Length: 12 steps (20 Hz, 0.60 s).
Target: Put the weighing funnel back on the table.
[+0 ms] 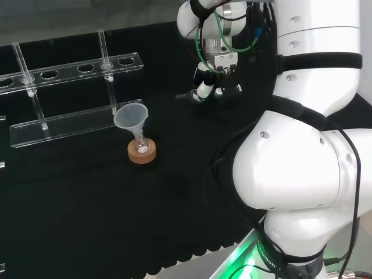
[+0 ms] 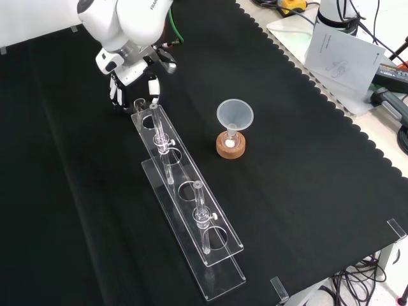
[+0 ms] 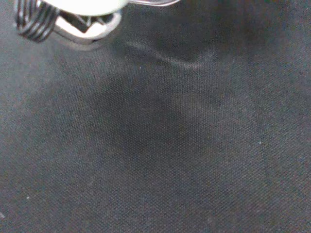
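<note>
Hovering low over cloth (image 2: pixel 306 166) beside rack (image 2: pixel 191 210) end: hand (image 2: pixel 132 80), grip state cannot be told; funnel (image 2: pixel 234 115) upright in flask (image 2: pixel 230 141) on cork ring (image 2: pixel 230 151).

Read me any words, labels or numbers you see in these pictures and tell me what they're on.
Arm link, front view: dark lettering cut off at the edge, unreadable.
Paper sheet beside the cloth: print too small to read.
Arm's base collar, head view: lettering too small to read.

Funnel (image 1: pixel 129 115) stands in flask (image 1: pixel 140 142) beside tube rack (image 1: pixel 70 125)
</note>
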{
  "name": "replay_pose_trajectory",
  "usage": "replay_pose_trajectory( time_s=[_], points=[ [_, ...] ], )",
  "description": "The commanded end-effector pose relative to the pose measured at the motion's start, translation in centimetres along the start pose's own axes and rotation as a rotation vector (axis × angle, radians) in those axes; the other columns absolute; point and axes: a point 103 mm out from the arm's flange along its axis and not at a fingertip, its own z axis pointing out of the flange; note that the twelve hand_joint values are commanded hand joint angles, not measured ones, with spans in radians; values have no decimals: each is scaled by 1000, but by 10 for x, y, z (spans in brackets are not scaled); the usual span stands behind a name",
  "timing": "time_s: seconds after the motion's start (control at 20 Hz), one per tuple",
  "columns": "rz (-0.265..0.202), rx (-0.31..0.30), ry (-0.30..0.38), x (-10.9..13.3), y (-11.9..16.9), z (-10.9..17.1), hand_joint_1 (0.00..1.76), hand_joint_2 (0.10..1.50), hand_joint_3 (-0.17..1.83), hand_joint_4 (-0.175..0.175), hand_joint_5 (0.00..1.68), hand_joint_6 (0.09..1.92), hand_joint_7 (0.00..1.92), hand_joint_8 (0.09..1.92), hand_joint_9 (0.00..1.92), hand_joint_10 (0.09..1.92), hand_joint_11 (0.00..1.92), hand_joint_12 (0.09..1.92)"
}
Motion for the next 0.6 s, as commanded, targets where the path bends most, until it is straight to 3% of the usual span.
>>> replay_pose_trajectory(
  time_s=[0.05,0.6],
  points=[
    [-5,4,1,3,3,4,1101,708,601,175,1203,775,618,632,960,341,754,1098],
    [-29,1,-7,16,5,8,1111,690,607,175,1243,707,617,637,964,338,756,1096]
  ],
)
